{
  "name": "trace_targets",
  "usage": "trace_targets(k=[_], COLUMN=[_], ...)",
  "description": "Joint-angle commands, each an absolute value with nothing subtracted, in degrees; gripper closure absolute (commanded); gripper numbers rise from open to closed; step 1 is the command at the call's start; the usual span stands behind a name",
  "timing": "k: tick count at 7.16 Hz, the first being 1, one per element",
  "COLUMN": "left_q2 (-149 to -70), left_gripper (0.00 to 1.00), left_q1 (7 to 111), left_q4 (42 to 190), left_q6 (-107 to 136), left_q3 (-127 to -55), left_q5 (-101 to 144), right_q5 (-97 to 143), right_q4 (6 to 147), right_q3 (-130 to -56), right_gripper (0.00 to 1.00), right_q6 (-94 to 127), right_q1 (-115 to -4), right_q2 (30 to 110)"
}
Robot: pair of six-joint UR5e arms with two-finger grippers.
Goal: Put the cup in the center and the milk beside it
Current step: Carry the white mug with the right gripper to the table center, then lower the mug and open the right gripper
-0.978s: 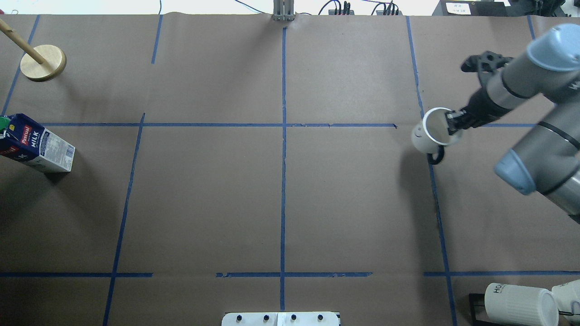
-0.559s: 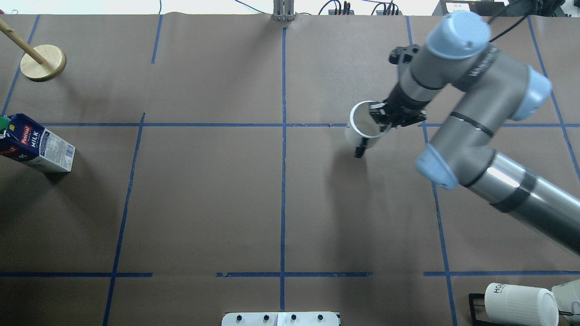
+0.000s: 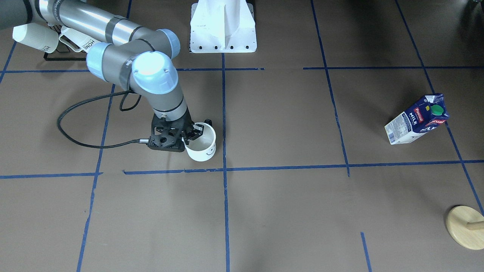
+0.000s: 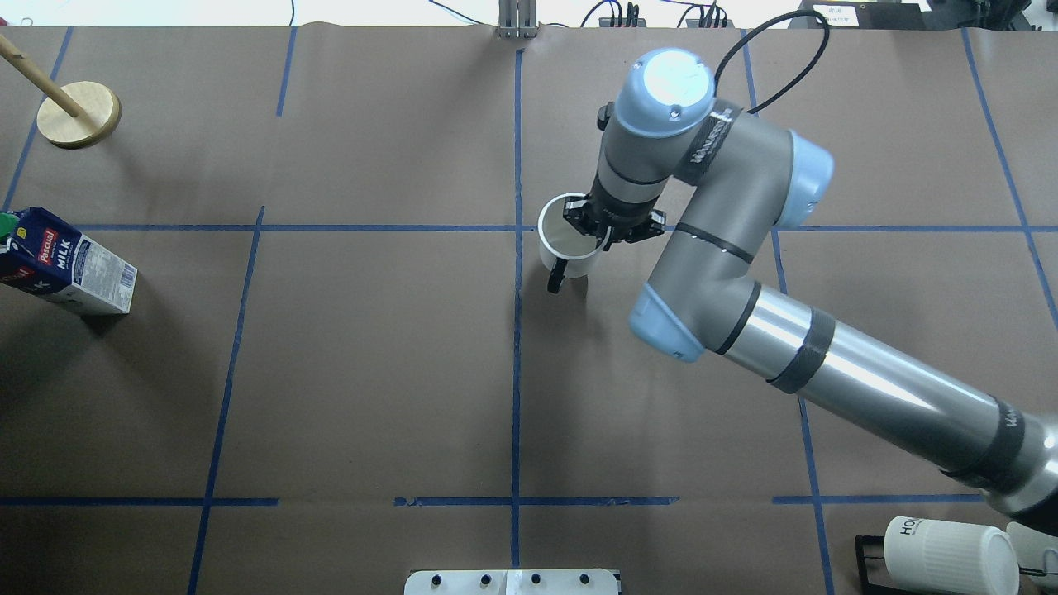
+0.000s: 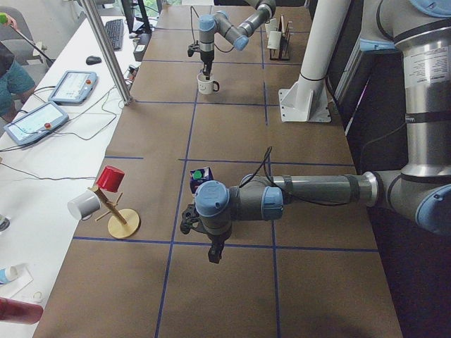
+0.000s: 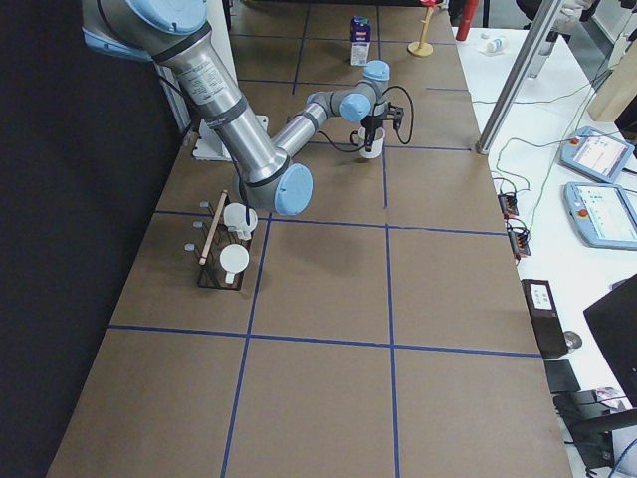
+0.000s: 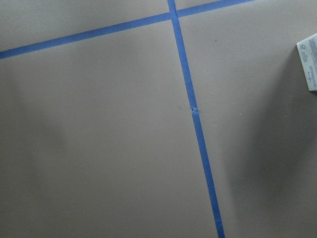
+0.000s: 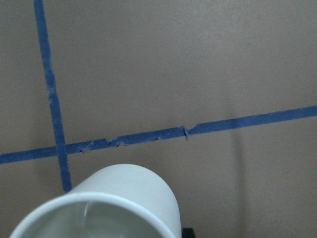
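Note:
The white cup (image 4: pixel 569 240) with a black handle hangs from my right gripper (image 4: pixel 599 231), which is shut on its rim. The cup is just right of the center (image 4: pixel 517 228), where the blue tape lines cross, and low over the paper; I cannot tell if it touches. Its smiley face shows in the front view (image 3: pixel 204 149), beside the gripper (image 3: pixel 189 136). The right wrist view shows the cup (image 8: pixel 124 198) near the tape cross. The milk (image 4: pixel 70 264) stands at the far left edge in the top view, on the right in the front view (image 3: pixel 416 120). My left gripper (image 5: pixel 215 253) hovers near the milk; I cannot tell its state.
A round wooden stand base (image 4: pixel 78 114) sits at the far left corner. Two ribbed "HOME" mugs (image 4: pixel 950 555) hang on a black rack at the near right. The white robot base (image 3: pixel 223 26) stands at the near middle edge. A cable trails from the right wrist (image 3: pixel 75 139).
My right arm has carried the cup leftward from the right-hand tape line to just right of the center cross. The milk has not moved.

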State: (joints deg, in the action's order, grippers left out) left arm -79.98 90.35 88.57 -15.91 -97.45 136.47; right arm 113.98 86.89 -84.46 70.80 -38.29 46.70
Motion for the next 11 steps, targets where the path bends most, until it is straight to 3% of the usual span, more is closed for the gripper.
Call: trace_targets(k=[1, 5, 7, 8, 11], left_q2=[-80.0, -80.0, -80.0, -80.0, -80.1], left_gripper=[0.0, 0.0, 0.0, 0.0, 0.0], left_q1=[90.4, 90.4, 90.4, 90.4, 90.4], left_q4=[88.5, 88.5, 88.5, 88.5, 88.7], left_q6=[-15.9, -15.9, -15.9, -15.9, -15.9], left_q3=[-97.2, -97.2, -97.4, -97.5, -97.6], left_q5=[137.5, 137.5, 137.5, 137.5, 137.5], right_q5=[112.9, 112.8, 112.8, 112.8, 115.3], right_q4=[86.7, 86.7, 86.7, 86.6, 91.1], right_q3=[-82.2, -80.3, -80.2, -80.6, -87.8], right_gripper=[0.97, 0.92, 0.61, 0.04, 0.02], right_q6=[70.8, 70.8, 71.0, 71.7, 71.0], right_q1=[-36.9, -36.2, -36.0, -36.0, -40.3], right_q2=[44.9, 44.1, 44.1, 44.1, 44.4])
